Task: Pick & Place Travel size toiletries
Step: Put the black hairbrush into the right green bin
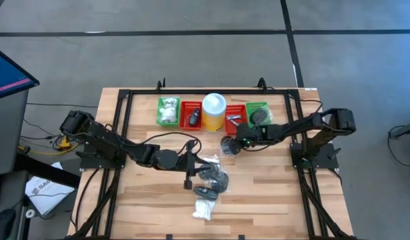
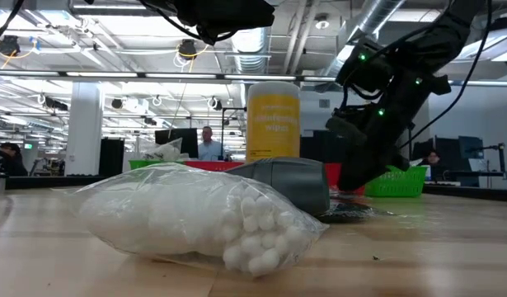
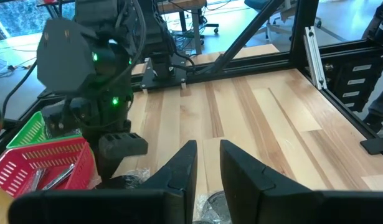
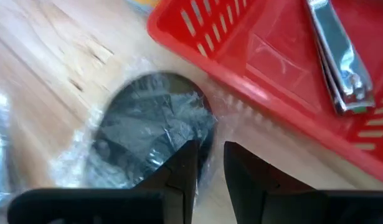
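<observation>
White bundle (image 2: 187, 214): fluffy balls packed in a clear bag, lying flat near the middle of the tabletop's (image 1: 271, 200) near edge.
Dark disc (image 4: 151, 124): round and black inside a crinkled clear wrapper, lying on the wood just beside the red basket (image 4: 272, 68), toward the far edge and right of centre.
Black pieces (image 1: 215, 177): small dark items clustered at the tabletop's centre, between the bundle and the disc. One grey-black piece (image 2: 294, 181) sits just behind the bundle.
Right tool (image 4: 210, 149): low over the wrapped disc, at its edge. Whether it is apart or clamped on the wrapper, I cannot tell.
Left tool (image 3: 208, 149): near the centre, beside the black pieces. Its tips are slightly apart, with bare wood in the gap and nothing held.
Row along far edge: green basket (image 1: 159, 110) with white items, a second red basket (image 1: 191, 107) with a dark item, then the yellow canister (image 2: 273, 120), the red basket holding metal nail clippers (image 4: 337, 56), and another green basket (image 1: 266, 105).
Obstruction: the red basket's wall stands close against the disc's wrapper.
</observation>
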